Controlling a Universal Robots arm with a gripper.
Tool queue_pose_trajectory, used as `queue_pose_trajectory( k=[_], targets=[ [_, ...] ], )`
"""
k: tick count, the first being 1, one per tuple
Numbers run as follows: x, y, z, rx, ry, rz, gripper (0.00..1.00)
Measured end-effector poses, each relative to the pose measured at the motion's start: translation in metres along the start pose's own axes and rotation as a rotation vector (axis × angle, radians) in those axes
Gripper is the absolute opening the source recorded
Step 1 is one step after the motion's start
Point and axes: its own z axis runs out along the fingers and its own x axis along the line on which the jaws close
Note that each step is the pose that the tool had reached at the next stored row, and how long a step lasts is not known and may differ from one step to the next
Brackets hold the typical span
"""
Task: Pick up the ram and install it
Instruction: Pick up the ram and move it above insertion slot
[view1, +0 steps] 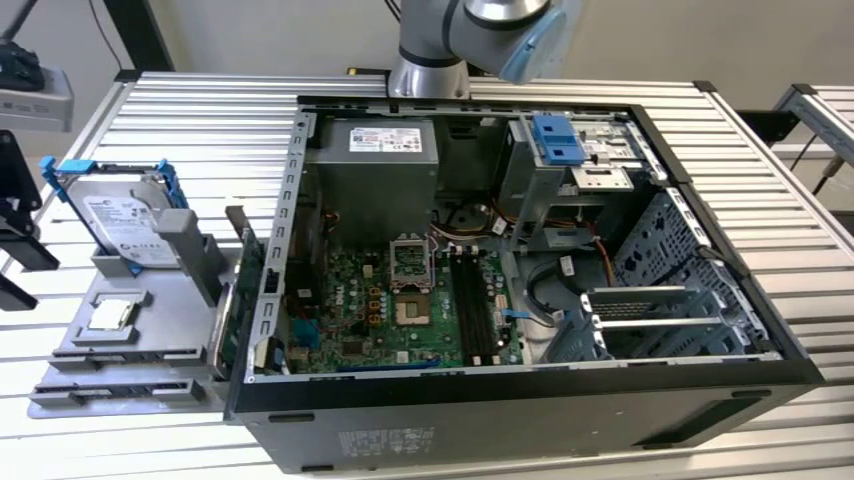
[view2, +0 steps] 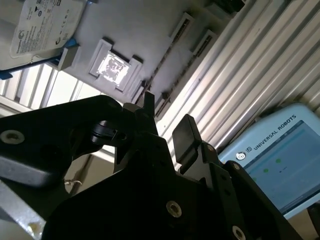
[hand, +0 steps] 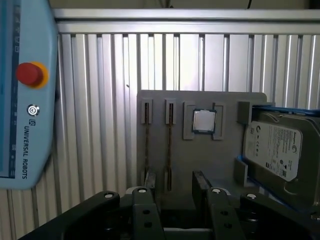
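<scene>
Gripper (hand: 174, 181) fingers spread, nothing between them, hanging over gray tray (hand: 200, 160), apart from it. Ram (hand: 146, 142): thin dark strip, edge-on, in tray slot straight ahead of one fingertip. Second slot (hand: 169, 142) with like strip runs beside it, ahead of gap between fingers. Chip (hand: 204, 121) further ahead. Drive (hand: 272, 147) beyond other finger, at tray's side edge. Bare ribbed table (hand: 100, 125) beyond tray edges. Pendant (hand: 25, 100) well apart. Exterior view: open case (view1: 534, 395) just beside tray.

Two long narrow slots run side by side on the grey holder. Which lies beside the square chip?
The inner slot, adjoining the chip; the outer slot borders the edge of the holder.
</scene>
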Motion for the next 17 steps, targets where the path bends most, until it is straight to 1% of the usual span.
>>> queue_pose_trajectory(
  k=[17],
  targets=[
    [0.0005, 0.0004, 0.0167, 0.0000, -0.0004, 0.000, 1.00]
  ],
)
